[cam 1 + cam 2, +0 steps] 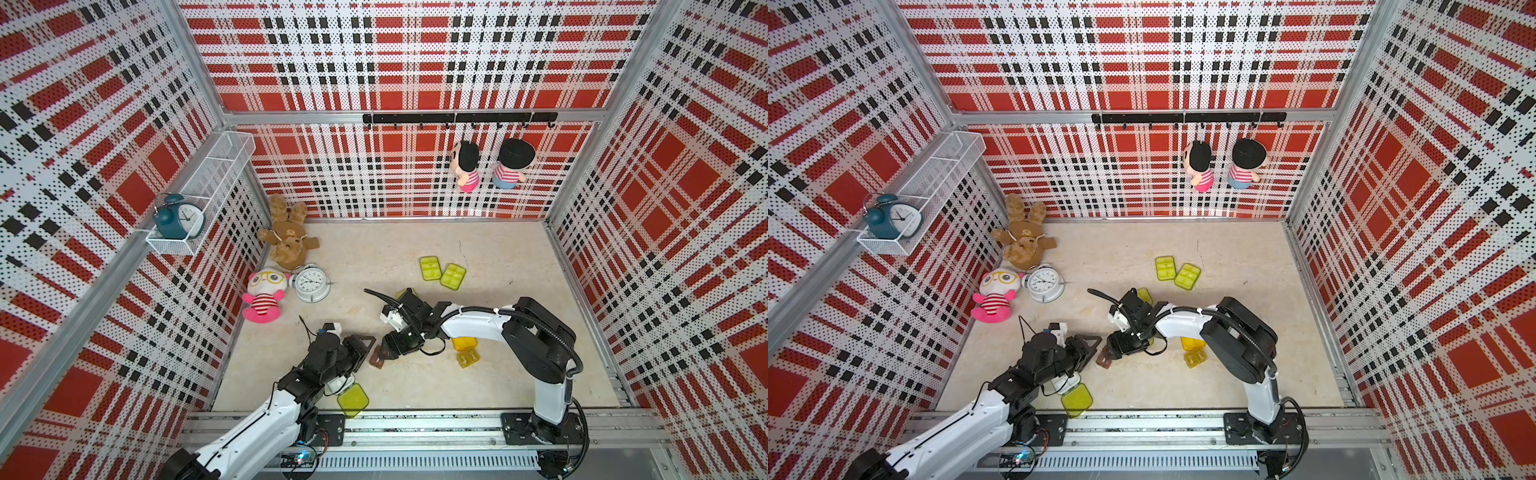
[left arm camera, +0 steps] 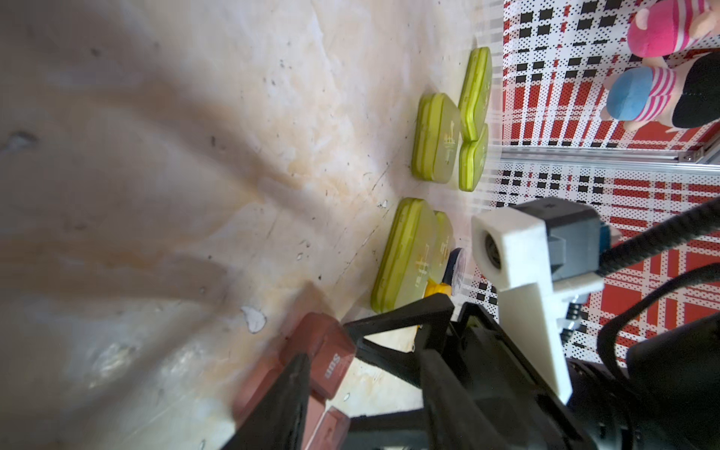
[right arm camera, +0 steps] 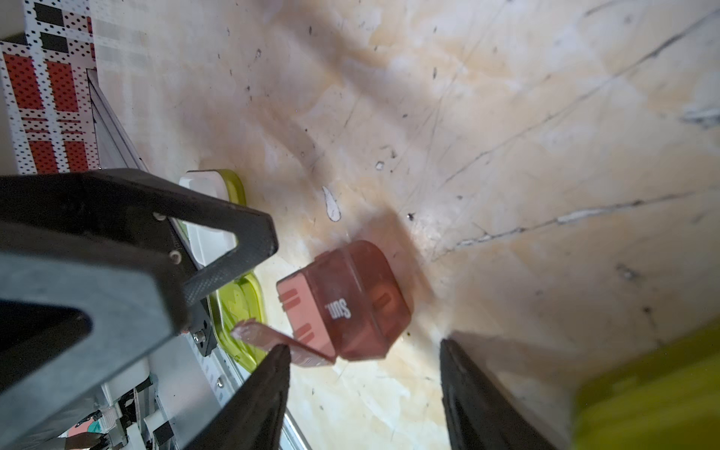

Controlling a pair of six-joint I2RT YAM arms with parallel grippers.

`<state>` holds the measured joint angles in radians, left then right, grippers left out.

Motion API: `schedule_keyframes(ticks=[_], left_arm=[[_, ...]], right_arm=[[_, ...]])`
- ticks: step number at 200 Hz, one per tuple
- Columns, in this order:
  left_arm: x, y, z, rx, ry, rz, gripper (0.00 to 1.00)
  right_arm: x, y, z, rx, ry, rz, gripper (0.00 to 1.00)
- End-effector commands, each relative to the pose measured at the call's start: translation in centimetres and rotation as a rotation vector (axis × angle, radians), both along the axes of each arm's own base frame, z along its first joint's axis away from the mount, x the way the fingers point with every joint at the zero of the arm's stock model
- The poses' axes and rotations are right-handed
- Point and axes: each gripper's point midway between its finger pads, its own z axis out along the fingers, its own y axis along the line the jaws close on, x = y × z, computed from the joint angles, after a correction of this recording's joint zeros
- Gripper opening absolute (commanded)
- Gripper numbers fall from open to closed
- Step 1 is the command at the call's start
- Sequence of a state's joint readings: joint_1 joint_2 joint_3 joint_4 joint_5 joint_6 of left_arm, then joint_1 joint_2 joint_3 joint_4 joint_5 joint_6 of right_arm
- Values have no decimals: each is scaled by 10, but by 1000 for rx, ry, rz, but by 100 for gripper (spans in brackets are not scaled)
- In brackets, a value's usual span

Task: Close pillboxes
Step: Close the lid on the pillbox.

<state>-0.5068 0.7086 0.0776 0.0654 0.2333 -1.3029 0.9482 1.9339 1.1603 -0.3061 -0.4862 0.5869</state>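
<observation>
Beige marbled worktop (image 1: 519, 324) carries the brown pillbox (image 3: 350, 304) near its front middle, one lid flap raised. The right tool (image 3: 364, 346) stands wide over it, one fingertip at the flap. The left tool (image 2: 362, 356) faces it, jaws apart beside the box. Two lime pillboxes (image 1: 430, 268) lie farther back, closed.

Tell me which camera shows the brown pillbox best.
The right wrist view: the brown pillbox sits whole and close, its "Sun." label readable and one lid flap hinged open. The left wrist view shows it partly hidden and cropped. In both top views it is a tiny, half-covered brown patch.
</observation>
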Motion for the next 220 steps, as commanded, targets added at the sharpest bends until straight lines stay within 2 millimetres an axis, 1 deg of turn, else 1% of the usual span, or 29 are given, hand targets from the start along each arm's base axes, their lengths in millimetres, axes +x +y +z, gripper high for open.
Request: schedule_keyframes(ticks=[1,15,35,71,107,177,197,220], left_arm=[[-8,-6,-2,41,6,-69,49],[-11,-8,-5,70,18,-88,49],[-13,-4,-12,108,47,-81,48],[-17,-2,-20,118,64,-83,45],[-17,-4,-19,112,58,-99,44],[-23,-5,-26,130,67,-126,42],[-23,-3,-29,138,74,-120,42],[-24,-3,-32,146,80,-121,42]], right_arm=[[-14,-42,-58,-234,41,-13,64],[-14,-42,-59,-235,40,-11,64],[-13,-40,-58,-232,40,-9,64],[-14,-42,-58,-233,40,-10,64],[-14,-42,-59,-237,40,-8,64],[-14,-41,-59,-236,39,-8,64],[-14,-41,-57,-232,40,-13,64],[-13,-40,-47,-211,29,-23,66]])
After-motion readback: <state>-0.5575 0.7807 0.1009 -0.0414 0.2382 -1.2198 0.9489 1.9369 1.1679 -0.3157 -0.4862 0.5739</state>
